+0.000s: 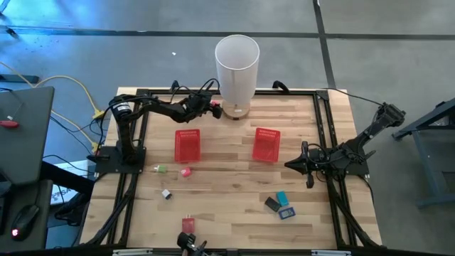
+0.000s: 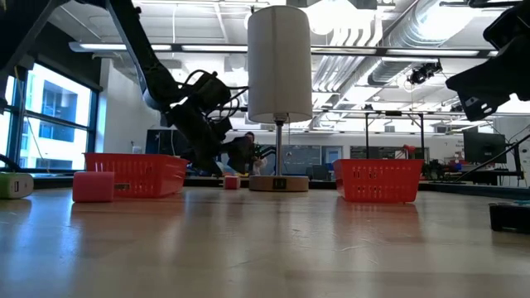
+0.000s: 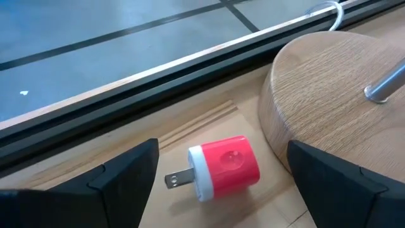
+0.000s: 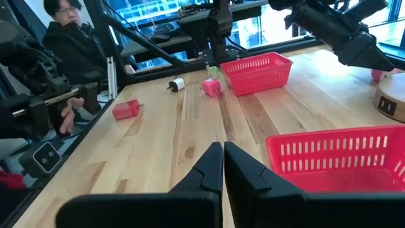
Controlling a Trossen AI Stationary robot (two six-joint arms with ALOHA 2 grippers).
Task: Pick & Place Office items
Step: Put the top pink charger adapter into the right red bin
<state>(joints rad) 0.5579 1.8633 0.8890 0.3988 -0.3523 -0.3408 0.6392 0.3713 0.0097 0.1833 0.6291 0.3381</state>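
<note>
Beside lamp base, left end effector (image 3: pixel 218 174) straddling red plug (image 3: pixel 221 168)

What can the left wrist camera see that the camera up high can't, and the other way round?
Only the left wrist view shows the red plug adapter's two metal prongs and the wood grain of the lamp base, with the left gripper open around the adapter. Only the high view shows the two red baskets, the small items scattered on the table, and the right gripper, shut. Both show the adapter lying beside the lamp base.
</note>
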